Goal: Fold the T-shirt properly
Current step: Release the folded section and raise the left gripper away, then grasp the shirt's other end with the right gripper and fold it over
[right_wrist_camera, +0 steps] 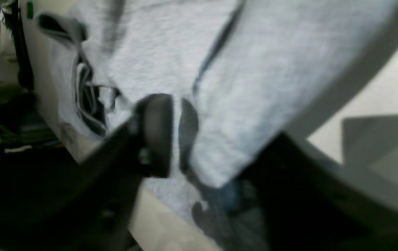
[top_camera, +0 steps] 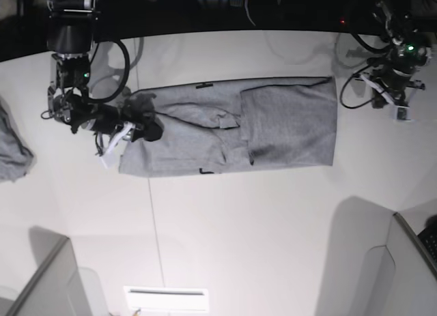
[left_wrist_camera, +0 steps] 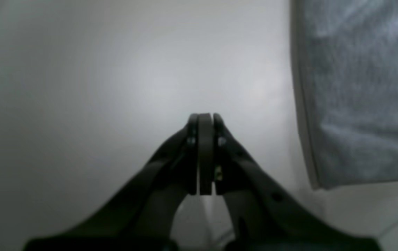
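The heather-grey T-shirt (top_camera: 287, 125) lies flat across the white table (top_camera: 225, 227), its sides folded in to a long band. My right gripper (top_camera: 145, 125) is at the band's left end. In the right wrist view this gripper (right_wrist_camera: 176, 136) is closing on a bunched fold of the T-shirt (right_wrist_camera: 254, 76), which drapes over one finger. My left gripper (top_camera: 390, 96) hovers just past the shirt's right end. In the left wrist view this gripper (left_wrist_camera: 205, 118) is shut and empty over bare table, with the T-shirt's hemmed edge (left_wrist_camera: 359, 87) to its right.
A small bunched grey cloth (top_camera: 10, 149) lies at the table's left edge. A white slotted plate (top_camera: 166, 299) sits at the front edge. Grey panels stand at the front left (top_camera: 41, 282) and front right (top_camera: 403, 268) corners. Cables (top_camera: 355, 91) loop near the left arm.
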`<action>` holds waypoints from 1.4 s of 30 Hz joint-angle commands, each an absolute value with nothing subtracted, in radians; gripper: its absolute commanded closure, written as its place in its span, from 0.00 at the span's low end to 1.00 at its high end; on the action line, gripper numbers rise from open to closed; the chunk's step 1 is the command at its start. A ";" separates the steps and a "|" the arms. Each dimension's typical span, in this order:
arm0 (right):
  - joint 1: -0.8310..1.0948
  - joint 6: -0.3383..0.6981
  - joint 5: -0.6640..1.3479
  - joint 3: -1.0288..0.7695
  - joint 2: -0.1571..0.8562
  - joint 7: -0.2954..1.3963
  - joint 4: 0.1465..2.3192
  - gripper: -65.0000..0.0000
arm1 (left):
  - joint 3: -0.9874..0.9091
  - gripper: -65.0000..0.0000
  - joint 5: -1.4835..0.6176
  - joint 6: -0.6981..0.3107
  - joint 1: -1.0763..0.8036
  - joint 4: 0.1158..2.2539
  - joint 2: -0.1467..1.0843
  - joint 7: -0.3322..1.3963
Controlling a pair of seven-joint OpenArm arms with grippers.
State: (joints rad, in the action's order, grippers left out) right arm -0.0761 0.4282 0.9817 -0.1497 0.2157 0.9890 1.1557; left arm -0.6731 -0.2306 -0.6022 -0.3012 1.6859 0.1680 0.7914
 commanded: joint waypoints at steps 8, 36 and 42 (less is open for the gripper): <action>-0.099 0.418 0.941 -0.143 0.239 0.946 1.141 1.00 | -0.636 1.00 -0.202 -0.601 -0.209 1.543 0.185 0.728; -0.058 0.417 0.492 -0.025 0.064 1.086 1.824 1.00 | -0.257 1.00 -0.202 -0.595 -0.117 1.537 0.242 0.730; -0.036 0.303 0.492 0.101 0.004 1.082 1.877 1.00 | -0.257 1.00 -0.202 -0.595 -0.128 1.527 0.289 0.730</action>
State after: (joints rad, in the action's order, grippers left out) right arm -0.0177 0.2947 0.4656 0.0986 0.0105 1.1057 1.8572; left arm -0.2520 -0.2096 -0.5991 -0.1284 1.5181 0.2756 0.7284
